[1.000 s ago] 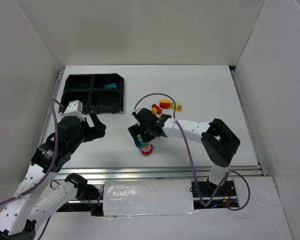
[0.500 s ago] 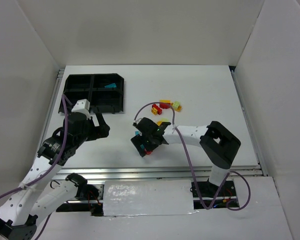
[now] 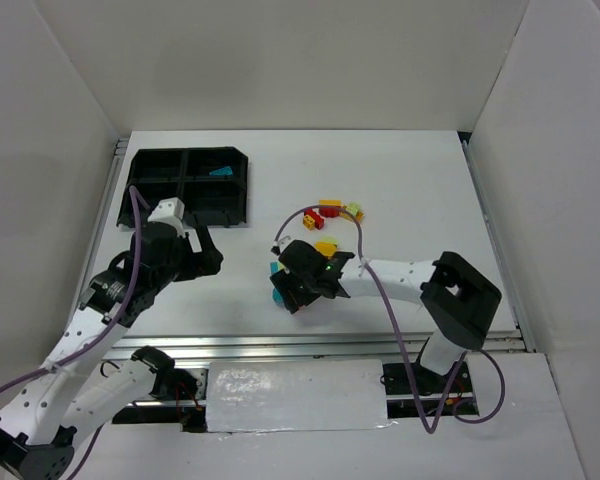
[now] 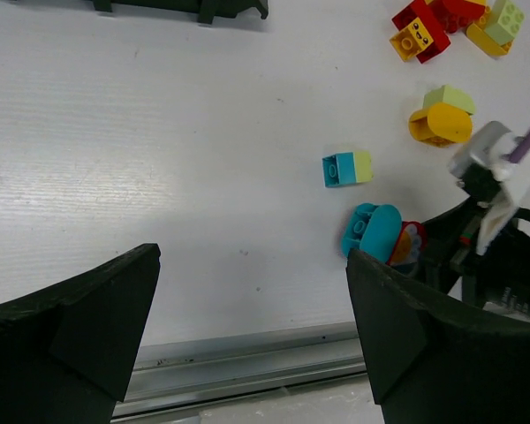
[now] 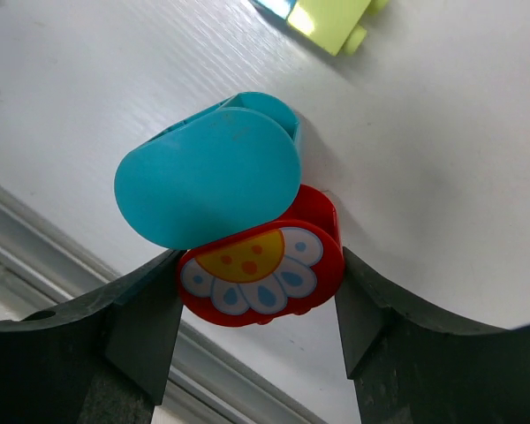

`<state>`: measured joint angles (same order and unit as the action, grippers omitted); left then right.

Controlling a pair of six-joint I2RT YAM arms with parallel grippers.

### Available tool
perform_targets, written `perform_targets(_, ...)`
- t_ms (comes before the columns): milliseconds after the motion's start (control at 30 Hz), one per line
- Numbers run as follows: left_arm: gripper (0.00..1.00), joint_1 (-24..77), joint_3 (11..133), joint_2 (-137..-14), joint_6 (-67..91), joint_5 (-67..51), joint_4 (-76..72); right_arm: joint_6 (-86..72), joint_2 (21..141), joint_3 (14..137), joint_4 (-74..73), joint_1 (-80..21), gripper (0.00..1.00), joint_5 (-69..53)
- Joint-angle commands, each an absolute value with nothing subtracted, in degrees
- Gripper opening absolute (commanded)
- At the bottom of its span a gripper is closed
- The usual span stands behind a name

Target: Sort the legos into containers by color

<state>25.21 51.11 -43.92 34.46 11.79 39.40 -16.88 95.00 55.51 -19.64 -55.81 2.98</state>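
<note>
My right gripper (image 5: 258,291) is low over the table near the front edge. Its fingers press both sides of a red rounded lego with a flower face (image 5: 261,265). A teal rounded lego (image 5: 208,172) sits against that red one. My left gripper (image 4: 252,300) hangs open and empty above the bare table, left of these pieces. A teal-and-lime brick (image 4: 347,168) lies just beyond them. A yellow-and-green rounded piece (image 4: 440,117) and red and yellow bricks (image 3: 325,210) lie farther back. The black tray of containers (image 3: 185,181) is at the far left, with one teal brick (image 3: 220,172) in its far right compartment.
White walls close in the table on three sides. A metal rail (image 3: 280,345) runs along the near edge, close to my right gripper (image 3: 298,293). A purple cable (image 3: 315,212) loops over the loose bricks.
My right gripper dropped toward the front edge and closed its fingers onto the red flower lego. The left arm barely moved, still open.
</note>
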Motion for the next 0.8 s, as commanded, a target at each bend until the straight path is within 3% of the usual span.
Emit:
perform_targets(0,1.00,25.1,51.0,-45.2,34.4,9.9,37.5,-17.5,86.7,52.9,-13.4,-56.7,0.24,4.5)
perform_targets(133,0.99,25.1,48.5,-46.7,35.4,1.3,33.1,-18.2,78.9,49.1,-10.1,-57.2,0.22,3.5)
perform_targets(300,1.00,25.5,43.3,-50.4,39.4,-23.7,19.8,-18.5,69.5,46.4,-8.9,-59.1,0.23,3.4)
perform_targets(400,1.00,26.7,40.9,-52.9,44.5,-30.5,10.5,-18.6,66.3,46.4,-9.1,-60.6,0.23,5.6)
perform_targets(767,0.98,32.3,39.7,-58.1,50.2,-31.5,2.2,-19.2,66.9,49.5,-11.8,-65.4,0.24,12.8)
